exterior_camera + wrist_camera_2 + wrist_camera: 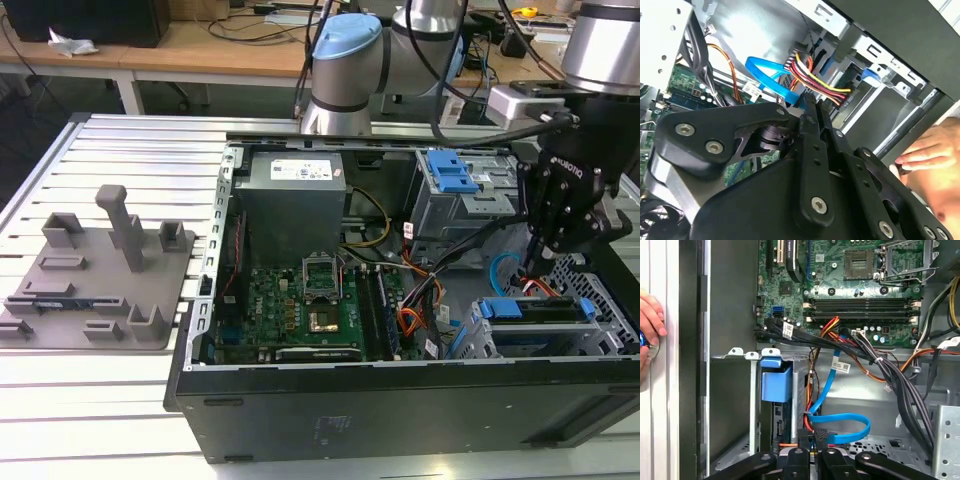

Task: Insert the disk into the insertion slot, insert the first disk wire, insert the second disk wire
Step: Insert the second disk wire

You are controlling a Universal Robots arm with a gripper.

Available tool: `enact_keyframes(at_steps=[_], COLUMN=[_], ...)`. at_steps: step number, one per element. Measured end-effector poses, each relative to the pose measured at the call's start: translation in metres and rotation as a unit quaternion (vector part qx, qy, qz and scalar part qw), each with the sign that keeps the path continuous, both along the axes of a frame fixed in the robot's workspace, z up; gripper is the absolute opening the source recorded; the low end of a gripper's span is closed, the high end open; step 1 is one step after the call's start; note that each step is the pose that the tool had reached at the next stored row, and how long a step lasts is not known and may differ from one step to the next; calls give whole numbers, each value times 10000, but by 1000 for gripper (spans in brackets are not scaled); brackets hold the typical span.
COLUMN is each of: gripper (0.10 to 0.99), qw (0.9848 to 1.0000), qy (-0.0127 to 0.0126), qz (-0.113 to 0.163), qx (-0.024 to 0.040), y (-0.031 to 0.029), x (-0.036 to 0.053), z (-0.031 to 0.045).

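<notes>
The disk [530,310], in its blue caddy [775,380], sits inside the insertion slot [602,300], a grey perforated cage in the case at the exterior view's right. The first disk wire [815,80], a red, yellow and black bundle, ends in a dark plug at the disk's back. The second disk wire [845,419], a light blue flat cable [765,75], loops just behind the disk. Its end runs down between the fingertips of my gripper [812,437]. My gripper [543,262] hangs right over the disk's rear edge, with the fingers [812,125] just starting to open on that cable's plug.
A person's hand [650,320] is beside the case. Black cable bundles [890,370] cross beside the cage. The motherboard [300,300], the power supply [295,200] and a larger bay with a blue latch [450,175] crowd the case. A grey fixture plate [100,270] lies outside.
</notes>
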State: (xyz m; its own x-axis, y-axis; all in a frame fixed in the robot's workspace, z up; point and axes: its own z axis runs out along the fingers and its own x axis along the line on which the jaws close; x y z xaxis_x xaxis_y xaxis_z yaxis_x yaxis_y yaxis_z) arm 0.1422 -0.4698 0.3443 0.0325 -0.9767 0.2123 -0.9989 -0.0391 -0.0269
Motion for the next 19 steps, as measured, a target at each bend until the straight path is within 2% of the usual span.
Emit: enact_keyframes(at_steps=[2,7,8,11,13,17,18,19], gripper=[161,161,161,161,161,161,161,161], qw=[10000,9998,9998,9997,9997,9996,9996,9994], qy=[0,-1,-1,1,0,-1,-1,0], qz=[0,-98,-108,-121,-122,-184,-200,-213], qx=[55,159,168,190,190,199,216,259], y=[-38,-67,-75,-151,-162,-204,-207,-209], x=[0,0,0,-30,-100,-99,-99,-98], z=[1,2,2,2,2,1,2,2])
